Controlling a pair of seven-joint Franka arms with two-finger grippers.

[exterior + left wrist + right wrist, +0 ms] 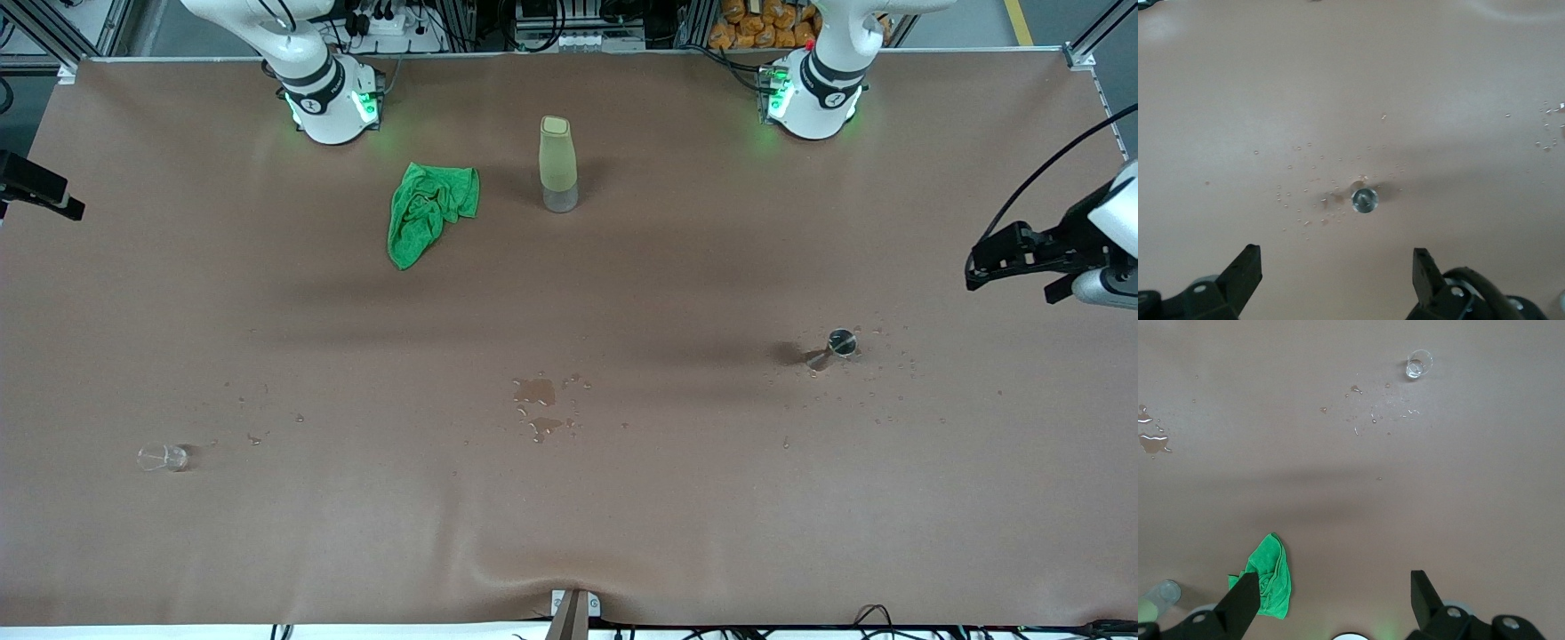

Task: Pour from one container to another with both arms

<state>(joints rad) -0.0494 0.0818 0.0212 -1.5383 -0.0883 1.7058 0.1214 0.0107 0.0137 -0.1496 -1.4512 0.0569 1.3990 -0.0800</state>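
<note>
Front view: on the desk (622, 267), a tall bottle (557, 164) stands by the edge at the arms' bases, a green cloth (427, 213) beside it. A small clear cup (163, 457) lies toward the right arm's end, a small glass (841, 343) toward the left arm's end.

Left wrist view: the left gripper (1336, 270) hangs over the glass (1364, 199), fingers (1245, 270) wide apart, empty.

Right wrist view: the right gripper (1333, 599) hangs at the table's side edge, fingers (1243, 600) spread, empty.

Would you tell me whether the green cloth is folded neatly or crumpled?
Crumpled: the green cloth lies bunched in uneven folds on the table, beside the tall bottle.
</note>
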